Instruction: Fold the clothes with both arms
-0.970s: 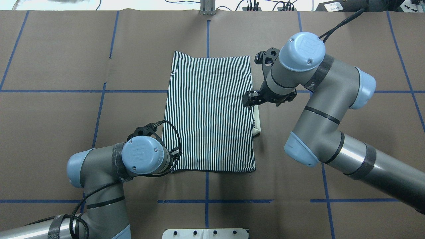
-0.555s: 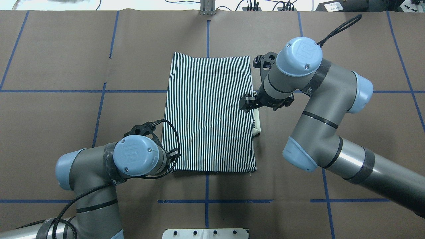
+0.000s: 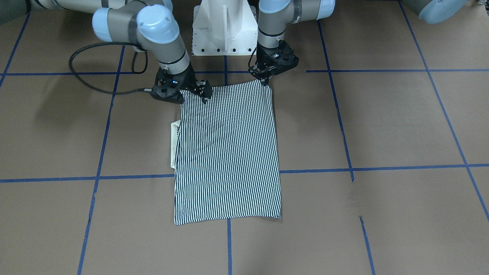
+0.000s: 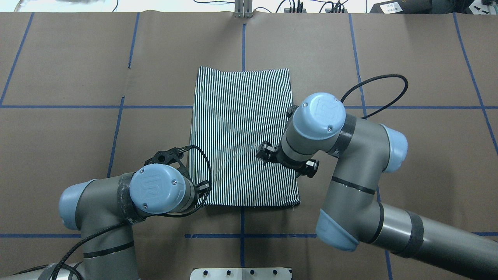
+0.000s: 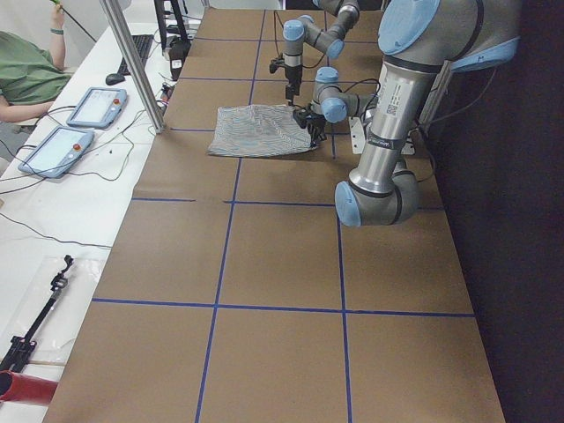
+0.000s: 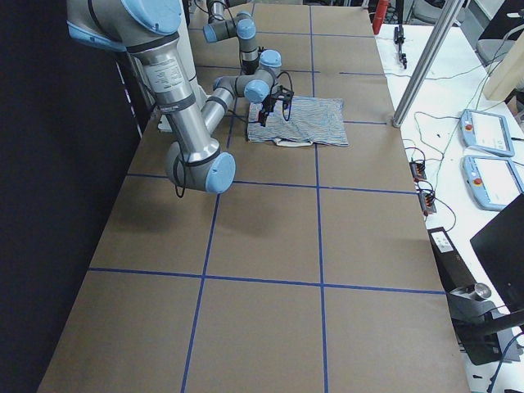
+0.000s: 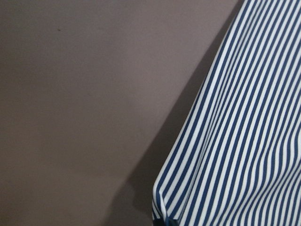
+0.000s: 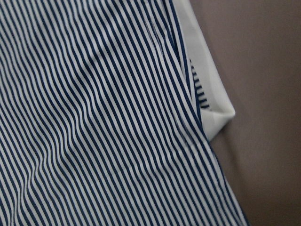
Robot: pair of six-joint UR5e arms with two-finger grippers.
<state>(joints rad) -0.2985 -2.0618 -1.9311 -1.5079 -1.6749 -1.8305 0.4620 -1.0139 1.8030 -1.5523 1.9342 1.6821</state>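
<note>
The striped shirt [image 4: 241, 136] lies folded into a long rectangle on the brown table, its cream collar [image 3: 174, 143] poking out from one long side. My left gripper [image 3: 264, 79] is at the shirt's near-left corner and shut on it. The left wrist view shows that corner [image 7: 207, 179] raised off the table, with a shadow under it. My right gripper [image 3: 202, 91] hangs over the near-right corner, fingers apart. The right wrist view shows striped cloth [image 8: 94, 117], the collar [image 8: 207, 94] and bare table. In the overhead view both grippers are mostly hidden under their wrists.
The white pedestal base [image 3: 223, 26] stands just behind the shirt's near edge. A black cable [image 3: 88, 76] loops in the air beside the right arm. Blue tape lines [image 4: 242, 39] cross the tabletop. A person [image 5: 26, 70] and control tablets [image 5: 92, 106] are beyond the far edge.
My right arm has swung along the shirt's right edge toward the robot's side. The left arm drew back a little, and the shirt slid slightly toward the robot.
</note>
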